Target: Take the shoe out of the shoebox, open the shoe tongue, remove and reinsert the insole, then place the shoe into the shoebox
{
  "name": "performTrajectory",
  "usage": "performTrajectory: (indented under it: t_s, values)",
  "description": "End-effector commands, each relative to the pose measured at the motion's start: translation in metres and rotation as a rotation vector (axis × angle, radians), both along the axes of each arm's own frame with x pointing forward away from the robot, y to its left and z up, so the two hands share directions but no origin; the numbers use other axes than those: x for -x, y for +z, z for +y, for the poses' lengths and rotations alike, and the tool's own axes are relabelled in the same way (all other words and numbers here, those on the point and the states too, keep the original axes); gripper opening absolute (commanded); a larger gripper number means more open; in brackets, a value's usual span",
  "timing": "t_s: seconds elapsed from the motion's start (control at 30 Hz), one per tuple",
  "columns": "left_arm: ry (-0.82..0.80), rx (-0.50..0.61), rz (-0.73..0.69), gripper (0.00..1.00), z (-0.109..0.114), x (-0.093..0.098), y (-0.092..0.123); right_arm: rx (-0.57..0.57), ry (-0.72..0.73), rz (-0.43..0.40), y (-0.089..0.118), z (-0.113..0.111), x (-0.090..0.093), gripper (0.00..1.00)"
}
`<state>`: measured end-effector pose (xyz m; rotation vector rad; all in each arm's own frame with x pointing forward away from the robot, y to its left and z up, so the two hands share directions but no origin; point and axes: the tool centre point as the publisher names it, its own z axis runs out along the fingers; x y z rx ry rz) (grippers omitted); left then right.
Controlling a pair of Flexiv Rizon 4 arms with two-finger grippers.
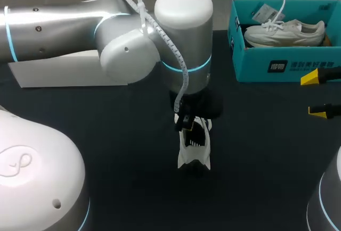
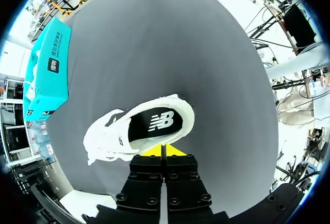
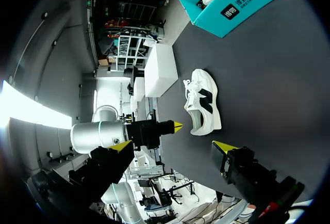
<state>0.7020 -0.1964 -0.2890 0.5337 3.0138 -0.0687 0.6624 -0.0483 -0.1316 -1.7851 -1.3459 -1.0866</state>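
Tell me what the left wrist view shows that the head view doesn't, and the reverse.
Left wrist view only: the dark insole lying inside the shoe. Head view only: the right gripper, open, near the shoebox. Both: the white shoe on the black table and the teal shoebox.

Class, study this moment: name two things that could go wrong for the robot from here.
The left gripper sits shut at the heel of the shoe on the table, while the open right gripper is away from it; a push could slide the unheld shoe. The shoebox already holds a second shoe, so returning this one may be a tight fit.
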Motion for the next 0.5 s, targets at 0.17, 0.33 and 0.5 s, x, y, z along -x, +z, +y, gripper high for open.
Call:
performTrajectory:
  t_s: [0.17,0.33,0.5]
  values:
    - [0.045,-0.011,0.032,1.0,-0.002,0.011,0.006,0.004,-0.008,-0.001,0.0,0.0,0.005,1.0]
    - [0.117,0.015,0.077,1.0,-0.006,0.014,-0.003,0.004,-0.008,-0.001,0.0,0.0,0.005,1.0]
    - [0.172,0.033,0.116,1.0,-0.008,0.021,-0.02,0.004,-0.008,-0.001,0.0,0.0,0.005,1.0]
